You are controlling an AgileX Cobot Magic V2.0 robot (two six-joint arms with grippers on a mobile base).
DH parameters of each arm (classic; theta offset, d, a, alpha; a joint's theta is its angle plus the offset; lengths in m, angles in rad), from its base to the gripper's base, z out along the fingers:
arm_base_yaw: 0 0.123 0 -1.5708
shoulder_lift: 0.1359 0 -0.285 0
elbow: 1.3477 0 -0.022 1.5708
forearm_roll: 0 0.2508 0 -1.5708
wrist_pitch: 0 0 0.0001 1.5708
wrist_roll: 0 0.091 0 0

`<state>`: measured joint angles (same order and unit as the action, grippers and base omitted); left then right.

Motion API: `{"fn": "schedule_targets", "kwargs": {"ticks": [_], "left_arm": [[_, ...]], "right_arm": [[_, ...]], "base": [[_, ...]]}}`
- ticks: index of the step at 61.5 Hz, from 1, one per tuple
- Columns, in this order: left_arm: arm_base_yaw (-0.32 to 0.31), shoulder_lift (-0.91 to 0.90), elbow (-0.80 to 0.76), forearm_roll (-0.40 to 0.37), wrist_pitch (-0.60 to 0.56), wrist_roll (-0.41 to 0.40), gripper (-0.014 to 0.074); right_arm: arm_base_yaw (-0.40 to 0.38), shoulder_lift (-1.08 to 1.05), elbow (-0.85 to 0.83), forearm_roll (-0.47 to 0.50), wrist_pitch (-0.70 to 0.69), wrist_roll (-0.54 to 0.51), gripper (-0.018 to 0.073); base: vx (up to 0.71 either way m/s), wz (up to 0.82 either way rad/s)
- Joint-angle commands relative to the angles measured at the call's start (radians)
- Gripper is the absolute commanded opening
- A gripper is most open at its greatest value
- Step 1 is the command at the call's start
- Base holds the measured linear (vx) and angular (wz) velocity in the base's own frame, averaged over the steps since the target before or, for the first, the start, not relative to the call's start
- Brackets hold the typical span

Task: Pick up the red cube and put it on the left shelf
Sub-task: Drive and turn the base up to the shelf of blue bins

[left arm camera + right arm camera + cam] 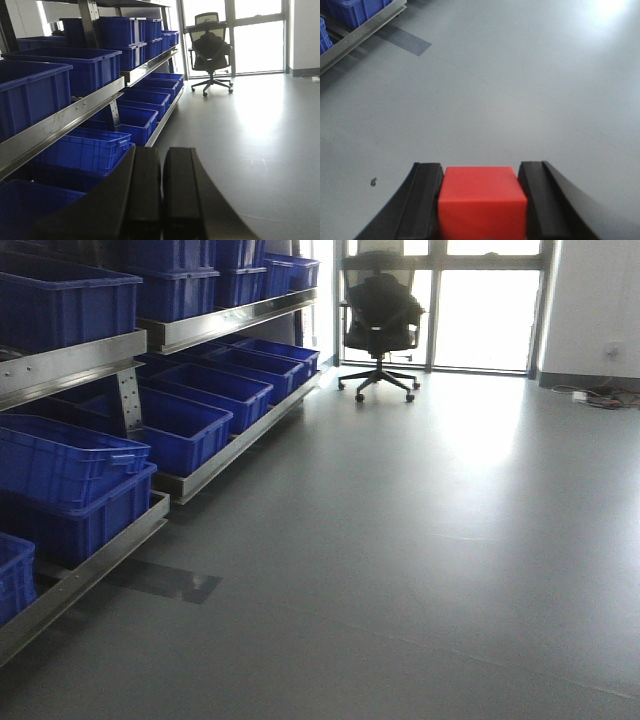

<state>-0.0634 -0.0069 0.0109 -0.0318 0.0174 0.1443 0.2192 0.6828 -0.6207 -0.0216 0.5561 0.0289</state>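
While the right end effector (481, 172) clamps the red cube (483, 205) between its 2 fingers, each pressed flat against a side, the cube sits above the grey floor (520, 75), well apart from the shelf edge at that view's upper left. The left end effector (162, 151) has its fingers closed together on nothing, beside the shelf (75, 112) of blue bins (87, 150).

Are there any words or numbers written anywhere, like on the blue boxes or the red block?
None: no words, numbers or signs can be read in any view.
The blue bins are plain.
The red cube has bare faces.
The metal shelf shows no label.
The chair is too far away to tell.
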Motion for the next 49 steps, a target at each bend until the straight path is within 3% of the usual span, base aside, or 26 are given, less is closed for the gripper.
{"fn": "schedule_targets", "kwargs": {"ticks": [1,49], "left_arm": [[0.002,0.008,0.022,-0.010,-0.083,0.001,0.0106],[0.002,0.008,0.022,-0.010,-0.083,0.001,0.0106]], "right_arm": [[0.001,0.005,-0.030,-0.002,-0.074,-0.005,0.0059],[0.001,0.005,-0.030,-0.002,-0.074,-0.005,0.0059]], "base": [[0.64,0.35],[0.58,0.53]]}}
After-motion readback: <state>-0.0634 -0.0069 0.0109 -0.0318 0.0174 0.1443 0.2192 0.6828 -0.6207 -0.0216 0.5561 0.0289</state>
